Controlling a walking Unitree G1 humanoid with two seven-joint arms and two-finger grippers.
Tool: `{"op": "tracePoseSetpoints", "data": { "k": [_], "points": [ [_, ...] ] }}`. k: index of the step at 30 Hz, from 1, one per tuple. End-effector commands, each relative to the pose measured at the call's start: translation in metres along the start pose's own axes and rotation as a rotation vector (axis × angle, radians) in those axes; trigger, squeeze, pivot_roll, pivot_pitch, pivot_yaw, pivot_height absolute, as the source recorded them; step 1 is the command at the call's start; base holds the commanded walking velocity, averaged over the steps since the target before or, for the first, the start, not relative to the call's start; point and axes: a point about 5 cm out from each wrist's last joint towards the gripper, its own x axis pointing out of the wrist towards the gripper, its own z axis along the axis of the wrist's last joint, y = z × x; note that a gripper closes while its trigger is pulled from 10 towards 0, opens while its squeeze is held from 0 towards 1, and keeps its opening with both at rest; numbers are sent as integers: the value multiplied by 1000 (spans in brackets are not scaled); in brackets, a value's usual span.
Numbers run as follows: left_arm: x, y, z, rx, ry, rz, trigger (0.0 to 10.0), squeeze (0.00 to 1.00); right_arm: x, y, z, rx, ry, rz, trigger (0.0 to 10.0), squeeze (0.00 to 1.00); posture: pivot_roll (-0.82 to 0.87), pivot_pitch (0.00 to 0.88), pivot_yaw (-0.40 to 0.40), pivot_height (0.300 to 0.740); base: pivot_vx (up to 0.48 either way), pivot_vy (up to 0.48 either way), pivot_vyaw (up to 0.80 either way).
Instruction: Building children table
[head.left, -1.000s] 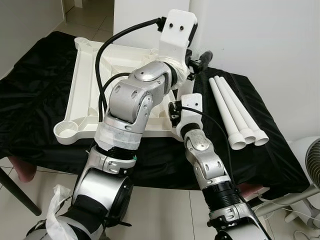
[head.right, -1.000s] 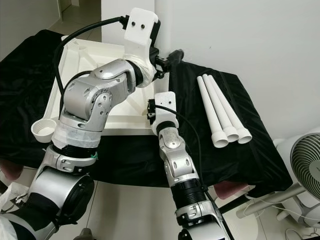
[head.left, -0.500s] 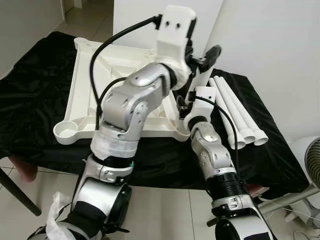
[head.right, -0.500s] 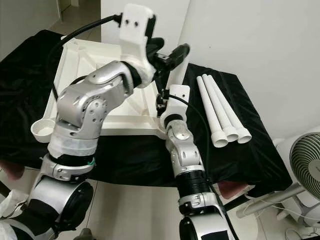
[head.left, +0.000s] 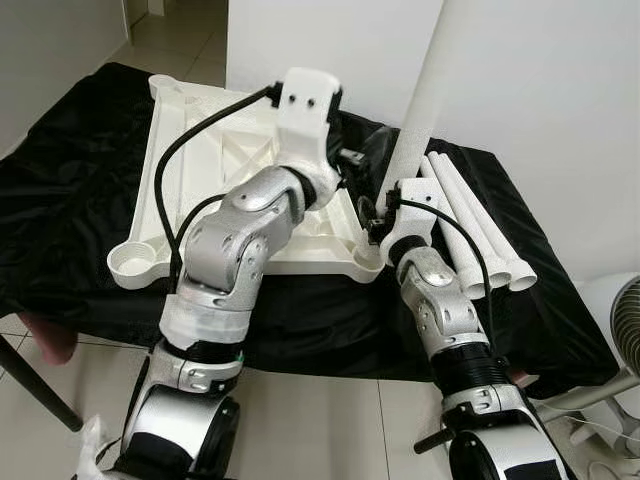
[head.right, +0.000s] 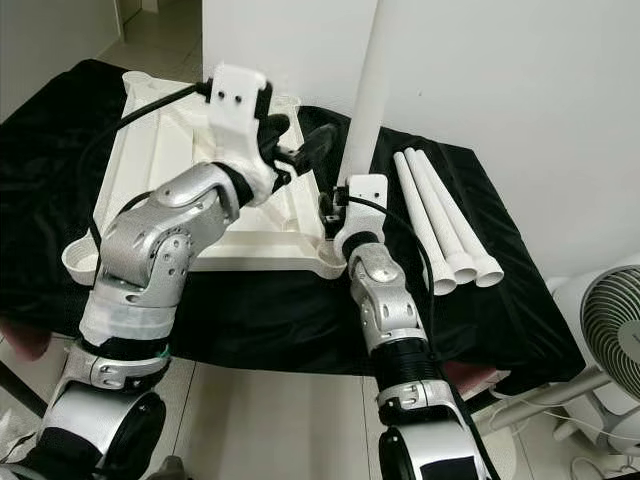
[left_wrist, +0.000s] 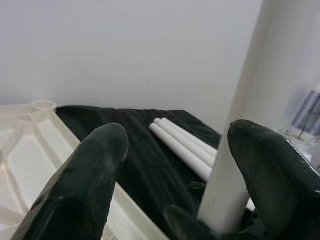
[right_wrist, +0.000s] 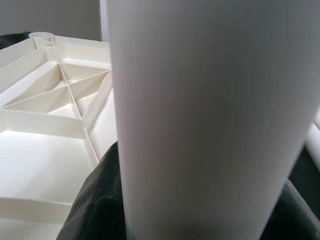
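The white table top (head.left: 180, 180) lies upside down on a black cloth. A white table leg (head.left: 420, 90) stands upright at its near right corner. My right gripper (head.left: 388, 200) is shut on the leg's lower part; in the right wrist view the leg (right_wrist: 210, 120) is close in front of a black finger (right_wrist: 95, 205). My left gripper (head.left: 362, 157) hangs open just left of the leg and touches nothing. In the left wrist view, the leg (left_wrist: 240, 125) rises beside one of its fingertips (left_wrist: 270, 165). Three more legs (head.left: 480, 230) lie side by side on the cloth to the right.
A round corner socket (head.left: 133, 262) sits at the table top's near left corner. A white fan (head.right: 605, 340) stands on the floor at the right. A white wall is close behind the table. Bare cloth (head.left: 70, 150) lies to the left of the table top.
The right gripper has moved the upright leg a little to the right at the table top's near right corner. The left gripper has dropped down and left, away from the leg.
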Motion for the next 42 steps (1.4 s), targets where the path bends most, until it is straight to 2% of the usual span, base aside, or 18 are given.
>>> {"op": "tracePoseSetpoints", "data": {
  "k": [1, 2, 4, 5, 6, 9, 11, 13, 15, 16, 27, 33, 39, 42],
  "points": [
    [-1, -8, -11, 49, 20, -70, 10000, 0, 1, -11, 0, 3, -18, -17, 10000, 0, 204, 4, -183, 740, 0, 0, 0],
    [-1, -8, -11, 49, 20, -70, 10000, 0, 1, -11, 0, 3, -18, -17, 10000, 0, 204, 4, -183, 740, 0, 0, 0],
    [-7, -5, -29, 100, 66, -56, 10000, 0, 2, -19, -4, 16, -21, -35, 10000, 0, 206, 4, -186, 740, 0, 0, 0],
    [-7, -5, -29, 100, 66, -56, 10000, 0, 2, -19, -4, 16, -21, -35, 10000, 0, 206, 4, -186, 740, 0, 0, 0],
    [-10, -3, -42, 113, 115, -55, 10000, 0, 1, -24, -5, 25, -23, -42, 10000, 0, 208, 2, -187, 740, 0, 0, 0],
    [-13, -1, -53, 145, 151, -43, 10000, 0, 1, -28, -6, 22, -31, -49, 10000, 0, 207, 1, -188, 740, 0, 0, 0],
    [-16, 1, -73, 177, 220, -29, 10000, 0, 0, -33, -8, 34, -43, -46, 10000, 0, 211, 0, -189, 740, 0, 0, 0],
    [-16, 1, -73, 177, 220, -29, 10000, 0, 0, -33, -8, 34, -43, -46, 10000, 0, 211, 0, -189, 740, 0, 0, 0],
    [-17, 5, -95, 182, 312, -4, 10000, 0, -1, -36, -9, 54, -48, -44, 10000, 0, 211, 0, -190, 740, 0, 0, 0],
    [-16, 7, -105, 211, 351, 16, 10000, 0, -1, -38, -10, 66, -54, -48, 10000, 0, 209, 1, -187, 740, 0, 0, 0],
    [-9, 14, -131, 264, 449, 74, 10000, 0, -7, -47, -7, 101, -111, -85, 10000, 0, 190, 21, -177, 740, 0, 0, 0],
    [-6, 16, -139, 291, 474, 64, 10000, 0, -9, -51, -5, 89, -128, -98, 10000, 0, 182, 18, -169, 740, 0, 0, 0],
    [-6, 22, -158, 343, 579, 57, 10000, 0, -10, -57, 1, 76, -151, -115, 10000, 0, 169, 16, -158, 740, 0, 0, 0],
    [-5, 22, -160, 363, 590, 53, 10000, 0, -10, -58, 2, 75, -155, -117, 10000, 0, 165, 14, -153, 740, 0, 0, 0]
  ]
}}
